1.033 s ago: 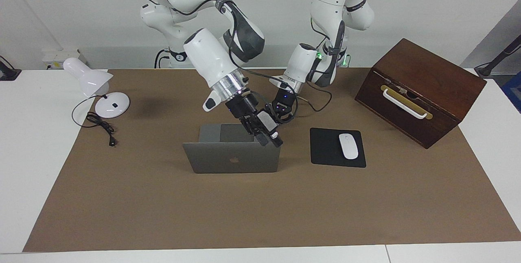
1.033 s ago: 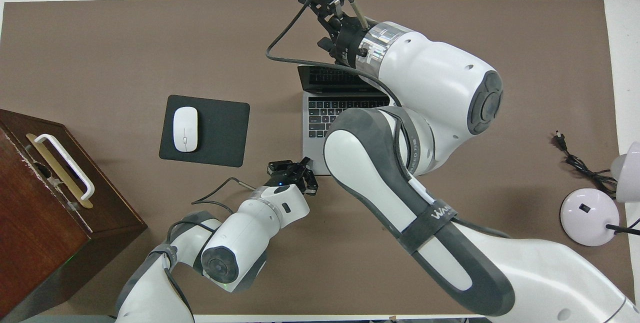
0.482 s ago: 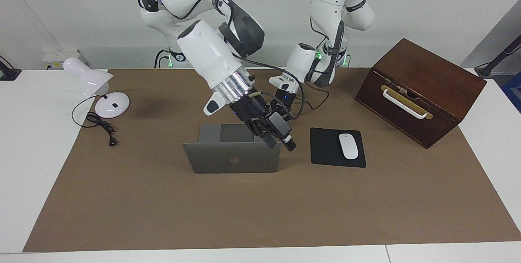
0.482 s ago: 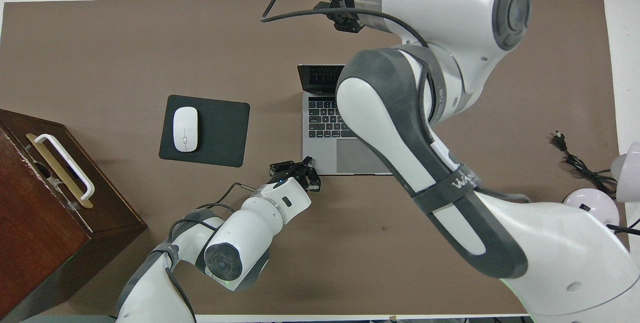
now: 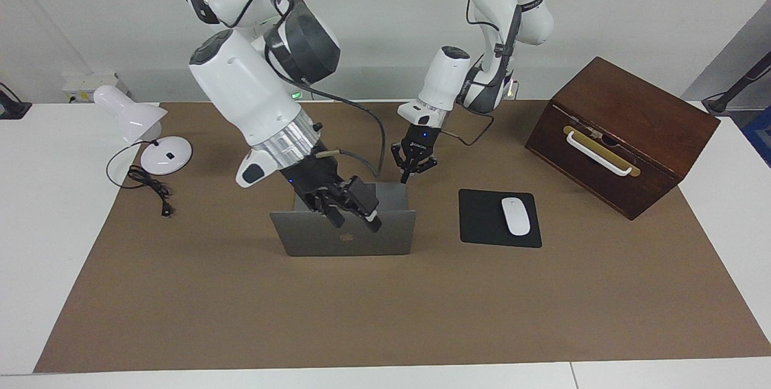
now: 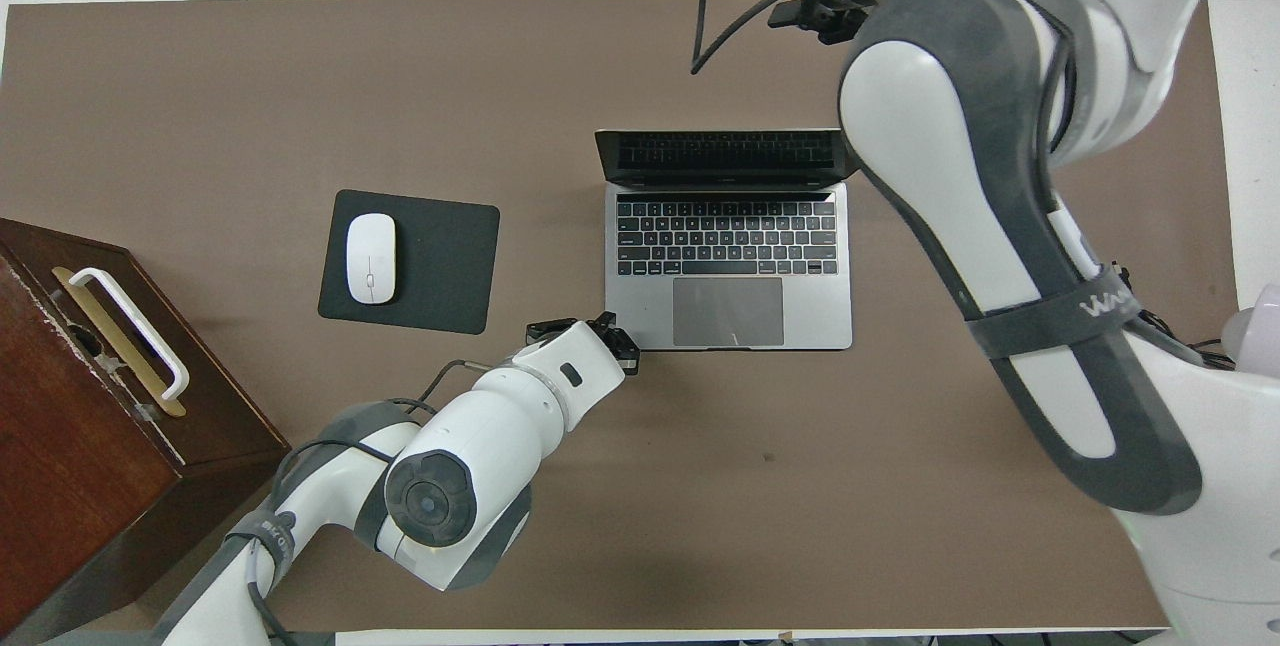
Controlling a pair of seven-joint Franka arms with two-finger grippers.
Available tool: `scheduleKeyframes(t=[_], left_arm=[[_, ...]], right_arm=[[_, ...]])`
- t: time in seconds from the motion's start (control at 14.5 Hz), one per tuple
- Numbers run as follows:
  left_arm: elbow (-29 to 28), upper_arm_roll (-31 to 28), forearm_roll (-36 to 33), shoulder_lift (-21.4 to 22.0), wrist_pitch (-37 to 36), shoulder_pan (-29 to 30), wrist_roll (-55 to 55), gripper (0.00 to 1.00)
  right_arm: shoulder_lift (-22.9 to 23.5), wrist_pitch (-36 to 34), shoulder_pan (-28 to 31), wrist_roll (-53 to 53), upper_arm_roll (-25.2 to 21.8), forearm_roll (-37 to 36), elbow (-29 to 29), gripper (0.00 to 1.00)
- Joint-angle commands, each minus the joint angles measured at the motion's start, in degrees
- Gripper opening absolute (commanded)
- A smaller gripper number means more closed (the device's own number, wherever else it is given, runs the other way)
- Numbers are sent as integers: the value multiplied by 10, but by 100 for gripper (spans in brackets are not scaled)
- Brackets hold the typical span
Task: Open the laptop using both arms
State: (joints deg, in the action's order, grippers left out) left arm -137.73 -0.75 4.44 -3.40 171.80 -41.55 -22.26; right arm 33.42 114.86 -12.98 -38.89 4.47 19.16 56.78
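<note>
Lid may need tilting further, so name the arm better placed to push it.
Right. The right end effector hangs above the raised lid of the thin silver-grey laptop; the left end effector is down at its base corner, shut.

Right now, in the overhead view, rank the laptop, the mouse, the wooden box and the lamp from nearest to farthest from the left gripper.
From the left gripper:
1. Laptop, right beside it, at the base's corner.
2. Mouse, on its black pad.
3. Wooden box, at the left arm's end of the table.
4. Lamp, at the right arm's end.
</note>
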Motion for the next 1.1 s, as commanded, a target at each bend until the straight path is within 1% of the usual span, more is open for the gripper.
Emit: scheduleKeyframes(t=[0.0,0.07,0.28,0.41,0.48,0.55,0.76,0.9,1.03], left_arm=[[37,-3,9,50,-139,15,-4,0],[54,-3,9,59,-183,16,-3,0],[111,-4,8,69,-297,35,3,0],[140,-5,7,81,-360,52,17,0],[152,-5,7,87,-393,63,38,0],[159,-6,7,91,-426,72,63,0],[160,-6,5,115,-481,107,124,0],[160,-6,1,128,-515,128,154,0],[160,-6,2,142,-539,145,174,0]], right_arm=[[-33,-101,23,77,6,-51,-4,97],[-46,-143,32,106,6,-68,-4,97],[-83,-243,38,208,3,-154,-4,97],[-120,-287,44,284,5,-207,11,97],[-139,-305,51,316,4,-218,31,97],[-157,-312,65,347,4,-222,50,97],[-220,-305,112,413,4,-225,146,97],[-257,-272,130,418,5,-223,214,97],[-303,-213,139,420,5,-221,304,97]])
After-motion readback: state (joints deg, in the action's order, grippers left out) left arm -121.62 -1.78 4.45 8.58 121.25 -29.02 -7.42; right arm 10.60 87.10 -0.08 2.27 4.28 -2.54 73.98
